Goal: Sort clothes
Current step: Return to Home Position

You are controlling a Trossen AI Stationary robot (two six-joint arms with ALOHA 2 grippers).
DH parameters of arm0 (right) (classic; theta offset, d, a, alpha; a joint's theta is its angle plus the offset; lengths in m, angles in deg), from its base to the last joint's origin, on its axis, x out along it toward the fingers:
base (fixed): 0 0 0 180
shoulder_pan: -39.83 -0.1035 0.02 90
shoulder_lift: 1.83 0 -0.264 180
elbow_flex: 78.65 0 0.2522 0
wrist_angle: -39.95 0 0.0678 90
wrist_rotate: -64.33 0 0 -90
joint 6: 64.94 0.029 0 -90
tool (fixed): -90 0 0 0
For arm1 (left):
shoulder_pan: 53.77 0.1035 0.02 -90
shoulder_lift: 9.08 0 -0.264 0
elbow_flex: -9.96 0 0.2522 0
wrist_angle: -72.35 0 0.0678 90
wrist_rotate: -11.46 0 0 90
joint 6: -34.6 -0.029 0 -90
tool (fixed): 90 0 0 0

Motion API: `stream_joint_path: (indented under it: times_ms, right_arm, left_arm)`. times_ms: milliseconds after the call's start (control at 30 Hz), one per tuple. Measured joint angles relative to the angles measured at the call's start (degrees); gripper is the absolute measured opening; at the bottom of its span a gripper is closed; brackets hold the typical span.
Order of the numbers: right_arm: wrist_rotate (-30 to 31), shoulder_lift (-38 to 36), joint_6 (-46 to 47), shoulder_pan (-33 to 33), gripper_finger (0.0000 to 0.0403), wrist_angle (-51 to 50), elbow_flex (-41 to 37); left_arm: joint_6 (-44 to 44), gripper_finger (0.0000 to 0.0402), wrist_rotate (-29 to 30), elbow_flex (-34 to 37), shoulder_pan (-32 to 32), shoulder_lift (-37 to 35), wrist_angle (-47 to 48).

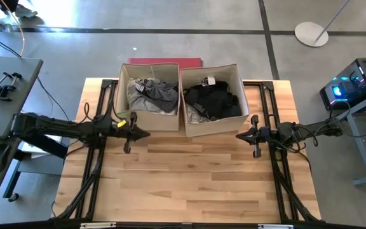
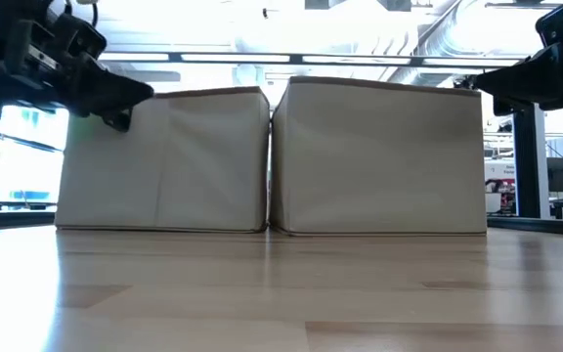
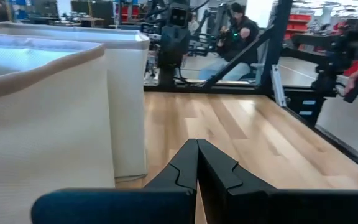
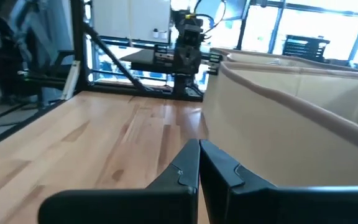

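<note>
The sorting looks finished. The heap of grey and cream-white soft garments (image 1: 154, 94) lies inside the left tan cardboard box (image 1: 161, 121), and the heap of black soft garments (image 1: 213, 100) lies inside the right tan cardboard box (image 1: 216, 127). The two boxes stand wall to wall at the far side of the pale wooden desk (image 1: 189, 184), with a flat red board (image 1: 164, 62) just behind the left one. No garment shows on the bare desk.

The left pincer (image 1: 143, 134) hovers just in front of the left box's front wall, fingers pressed together and holding nothing. The right pincer (image 1: 239, 135) hangs just in front of the right box's outer front corner, likewise pressed together and empty.

What remains is the retreat to rest. To do it well, I judge each arm should first draw back from the box walls and only then fold, fingers shut, so nothing catches a rim and pushes the boxes out of line.

No brand or writing can be read; a small white tag (image 1: 210, 81) on the black heap is too small to make out.
</note>
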Motion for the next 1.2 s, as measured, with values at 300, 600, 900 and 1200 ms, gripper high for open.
stream_joint_path:
  times_ms: [300, 600, 900, 1200]
  right_arm:
    - [2.10, 0.00, -0.07, 0.00, 0.0000, 0.35, 0.00]
    - [2.08, 0.00, 1.91, 0.00, 0.0000, 0.35, 0.02]
    - [2.08, 0.00, 1.88, 0.00, 0.0000, 0.33, 0.02]
    - [4.88, 0.00, 18.84, 0.00, 0.0000, 0.56, 0.02]
  left_arm:
    - [-2.53, 0.0000, -9.16, 0.20, 11.29, -0.02, -0.55]
    - [0.44, 0.0000, -11.71, 0.17, 9.94, -0.02, 1.79]
    - [0.90, 0.0000, -11.47, 0.17, 8.48, -0.02, 2.10]
    - [0.59, 0.0000, -11.47, 0.20, 8.45, -0.01, 2.09]
